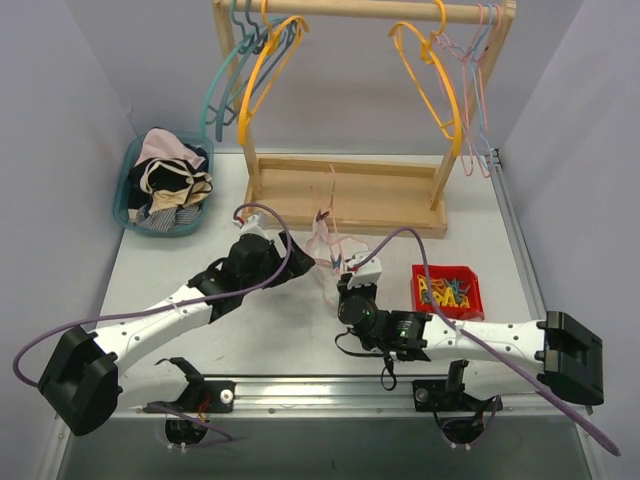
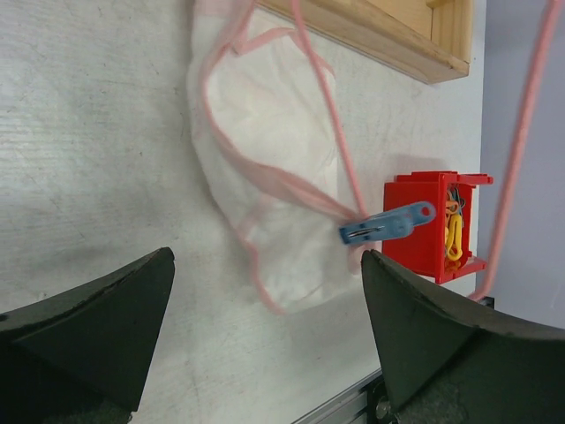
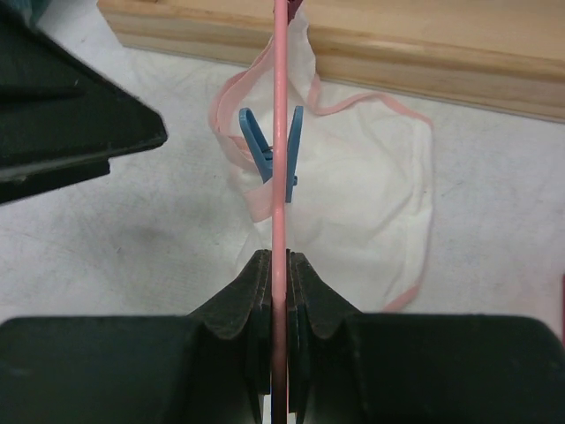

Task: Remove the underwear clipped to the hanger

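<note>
Pale pink-white underwear point(image 2: 265, 168) with pink trim hangs from a thin pink hanger point(image 3: 281, 132), held by a blue clothespin point(image 2: 387, 223); the pin also shows in the right wrist view point(image 3: 265, 152). The cloth point(image 3: 362, 194) rests partly on the table near the wooden rack base. My right gripper point(image 3: 279, 265) is shut on the hanger's pink wire and holds it up at table centre point(image 1: 352, 275). My left gripper point(image 2: 265, 327) is open, close left of the underwear point(image 1: 325, 240), with nothing between its fingers. No black briefs show on this hanger.
A wooden rack point(image 1: 350, 195) with several coloured hangers stands at the back. A teal basket point(image 1: 135, 195) with clothes sits at the back left. A red bin point(image 1: 448, 290) with clothespins is right of the hanger, also in the left wrist view point(image 2: 433, 225).
</note>
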You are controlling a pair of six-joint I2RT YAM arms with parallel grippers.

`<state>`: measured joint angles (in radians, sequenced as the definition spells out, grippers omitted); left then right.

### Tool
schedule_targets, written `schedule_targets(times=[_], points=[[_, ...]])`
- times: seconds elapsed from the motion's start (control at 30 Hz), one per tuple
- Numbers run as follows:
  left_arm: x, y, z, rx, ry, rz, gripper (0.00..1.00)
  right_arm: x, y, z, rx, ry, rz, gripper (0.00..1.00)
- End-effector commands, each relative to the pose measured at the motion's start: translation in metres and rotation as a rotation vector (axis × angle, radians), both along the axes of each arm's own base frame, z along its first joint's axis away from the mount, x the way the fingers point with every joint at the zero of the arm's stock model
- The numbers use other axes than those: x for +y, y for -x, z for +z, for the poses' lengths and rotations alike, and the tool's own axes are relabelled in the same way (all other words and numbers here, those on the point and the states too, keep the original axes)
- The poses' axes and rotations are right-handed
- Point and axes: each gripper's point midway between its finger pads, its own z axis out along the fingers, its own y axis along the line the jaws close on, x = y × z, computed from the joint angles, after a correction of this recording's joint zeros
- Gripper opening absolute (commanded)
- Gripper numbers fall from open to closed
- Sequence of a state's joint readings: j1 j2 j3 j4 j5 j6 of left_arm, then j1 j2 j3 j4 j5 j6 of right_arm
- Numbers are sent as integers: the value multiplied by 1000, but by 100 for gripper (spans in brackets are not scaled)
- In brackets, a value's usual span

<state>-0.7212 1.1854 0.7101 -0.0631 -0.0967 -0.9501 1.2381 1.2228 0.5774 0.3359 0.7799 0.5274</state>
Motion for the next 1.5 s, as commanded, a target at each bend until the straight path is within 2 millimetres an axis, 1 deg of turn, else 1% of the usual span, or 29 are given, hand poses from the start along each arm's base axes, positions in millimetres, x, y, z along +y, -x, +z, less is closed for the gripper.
schedule_targets(times=[0.0, 0.03, 0.07, 0.13, 0.17, 0.23, 0.33, 0.37, 0.43, 0.47, 0.5, 0.53, 0.57, 0.6, 0.63, 0.67, 0.7, 0.77, 0.8, 0.87, 0.9, 1.1, 1.13, 1.23, 1.27, 1.37, 1.4, 1.43, 1.47], points=[[7, 1, 12, -38, 35, 40, 96, -36, -11, 33, -94, 0, -138, 0], [11, 2, 8, -33, 27, 49, 96, -46, -14, 42, -110, -7, -169, 0], [12, 3, 9, -34, 28, 52, 96, -54, -15, 42, -112, 28, -183, 0], [15, 6, 8, -32, 21, 52, 96, -64, -19, 48, -120, 40, -200, 0], [17, 7, 7, -30, 17, 56, 96, -67, -21, 47, -112, 59, -195, 0], [20, 8, 6, -26, 17, 61, 96, -69, -23, 50, -111, 88, -179, 0], [22, 11, 2, -19, 20, 65, 96, -69, -22, 47, -98, 142, -156, 0], [23, 12, 1, -17, 23, 67, 96, -65, -22, 47, -91, 149, -134, 0], [23, 13, 1, -14, 27, 68, 96, -58, -22, 37, -71, 192, -105, 0], [24, 13, 1, -13, 31, 72, 96, -51, -24, 36, -64, 194, -88, 0], [26, 14, 1, -16, 36, 78, 96, -34, -25, 22, -43, 225, -39, 0], [26, 14, 0, -14, 34, 78, 96, -30, -25, 13, -27, 246, -23, 0], [27, 15, 0, -12, 34, 79, 96, -24, -25, 9, -21, 251, -3, 0], [27, 15, 1, -15, 37, 80, 96, -14, -27, 9, -27, 222, 17, 0], [28, 16, 0, -13, 33, 82, 96, -7, -26, 0, -17, 227, 38, 0], [29, 16, 0, -14, 34, 83, 96, 2, -25, -2, -11, 212, 69, 0], [30, 16, 1, -16, 34, 86, 96, 9, -26, 1, -20, 182, 79, 0], [32, 17, -1, -12, 32, 92, 96, 21, -23, -2, -15, 156, 118, 0], [33, 17, -1, -12, 35, 94, 96, 26, -23, 2, -27, 125, 122, 0], [35, 17, -3, -9, 35, 100, 96, 31, -20, 4, -34, 98, 143, 0], [35, 17, -3, -10, 38, 101, 96, 33, -21, 10, -48, 65, 141, 0], [37, 17, -10, 0, 34, 108, 96, 29, -20, 20, -67, 29, 144, 0], [36, 15, -7, -9, 42, 109, 96, 29, -20, 21, -69, 23, 149, 0], [30, 11, -5, -9, 60, 104, 96, 29, -19, 17, -58, 21, 158, 0], [28, 10, -6, -7, 65, 102, 95, 31, -19, 18, -57, 5, 160, 0], [20, 5, -7, 9, 72, 99, 94, 37, -16, 10, -44, -8, 179, 0], [15, -1, -1, -10, 99, 98, 94, 37, -16, 7, -41, -4, 180, 0], [13, -3, 1, -13, 106, 102, 94, 39, -15, 1, -35, 8, 182, 0], [12, -5, 2, -16, 111, 108, 94, 40, -16, -1, -35, 7, 183, 0]])
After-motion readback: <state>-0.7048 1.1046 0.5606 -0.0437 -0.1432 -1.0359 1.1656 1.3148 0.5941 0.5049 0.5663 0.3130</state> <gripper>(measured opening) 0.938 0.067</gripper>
